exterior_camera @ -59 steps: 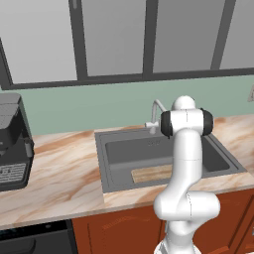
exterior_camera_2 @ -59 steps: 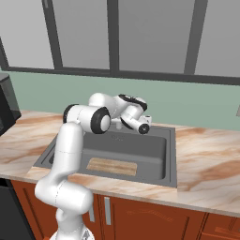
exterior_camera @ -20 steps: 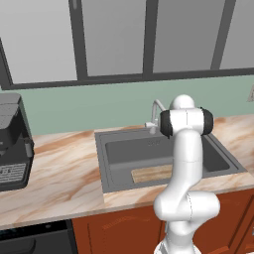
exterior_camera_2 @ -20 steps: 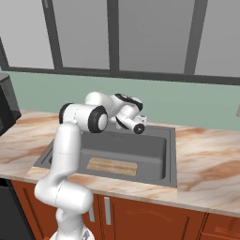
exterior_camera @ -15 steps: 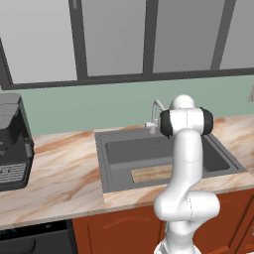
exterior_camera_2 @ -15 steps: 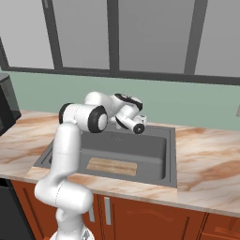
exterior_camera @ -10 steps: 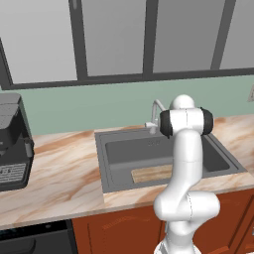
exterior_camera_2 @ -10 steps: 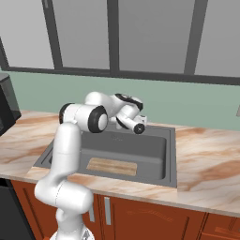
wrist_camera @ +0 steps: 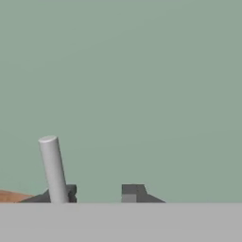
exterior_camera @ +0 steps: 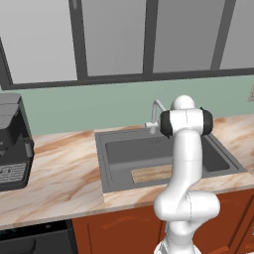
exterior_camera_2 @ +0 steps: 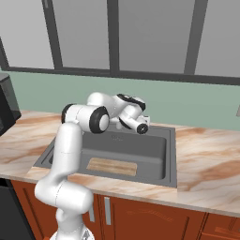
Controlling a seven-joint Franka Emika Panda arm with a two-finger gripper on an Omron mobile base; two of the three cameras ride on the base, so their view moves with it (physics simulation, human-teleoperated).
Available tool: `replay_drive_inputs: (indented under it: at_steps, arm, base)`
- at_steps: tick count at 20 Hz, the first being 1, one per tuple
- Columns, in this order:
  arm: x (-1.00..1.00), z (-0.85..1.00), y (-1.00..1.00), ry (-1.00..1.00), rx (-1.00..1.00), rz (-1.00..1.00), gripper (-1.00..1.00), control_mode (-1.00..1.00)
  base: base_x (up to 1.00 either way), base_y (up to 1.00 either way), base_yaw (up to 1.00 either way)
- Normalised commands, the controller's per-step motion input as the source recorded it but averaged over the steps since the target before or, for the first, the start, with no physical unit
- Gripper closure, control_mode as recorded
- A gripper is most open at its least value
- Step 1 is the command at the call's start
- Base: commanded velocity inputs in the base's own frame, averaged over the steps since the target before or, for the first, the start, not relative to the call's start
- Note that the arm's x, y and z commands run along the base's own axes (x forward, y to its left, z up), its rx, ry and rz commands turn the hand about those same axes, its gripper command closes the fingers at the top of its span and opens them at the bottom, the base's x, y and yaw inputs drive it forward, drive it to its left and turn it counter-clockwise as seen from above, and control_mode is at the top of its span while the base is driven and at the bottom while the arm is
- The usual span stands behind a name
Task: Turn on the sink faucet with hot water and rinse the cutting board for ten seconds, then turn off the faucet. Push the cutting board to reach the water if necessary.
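Note:
The sink faucet (exterior_camera: 157, 106) stands at the back rim of the sink (exterior_camera: 101, 158), its base partly hidden by my arm. In the hand view a light-grey rod of the faucet (wrist_camera: 53, 170) rises, slightly tilted, just in front of the left fingertip (wrist_camera: 71, 191). My gripper (wrist_camera: 100, 194) faces the green wall with its jaws apart and nothing between them. The cutting board (exterior_camera_2: 112, 166) lies flat at the basin's front, also seen as the board (exterior_camera: 151, 173) beside my arm. My wrist (exterior_camera_2: 133, 117) hangs over the sink's back edge. The water is out of view.
A black coffee machine (exterior_camera: 12, 144) stands on the marbled counter (exterior_camera: 54, 178) to the left of the sink. The green wall and dark window frames run close behind the faucet. Counter stretches to the right of the basin (exterior_camera_2: 206, 164).
Since three seconds ago the wrist has barely moved at the faucet. Over the last second the arm and the board stay put.

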Motion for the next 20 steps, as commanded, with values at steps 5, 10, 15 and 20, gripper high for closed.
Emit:
replay_drive_inputs:
  at_steps: [5,10,15,20]
  arm:
    - [-0.03,0.0,-0.67,0.0,0.0,0.0,1.0,-1.0]
    - [-0.09,0.0,-0.74,0.0,0.0,0.0,1.0,-1.0]
    - [-0.28,-0.03,-0.74,0.0,0.0,0.0,1.0,-1.0]
    - [-0.36,-0.06,-0.86,0.0,0.0,0.0,1.0,-1.0]
  base:
    - [0.0,0.0,0.0]
    - [0.0,0.0,0.0]
    - [0.0,0.0,0.0]
    - [0.0,0.0,0.0]
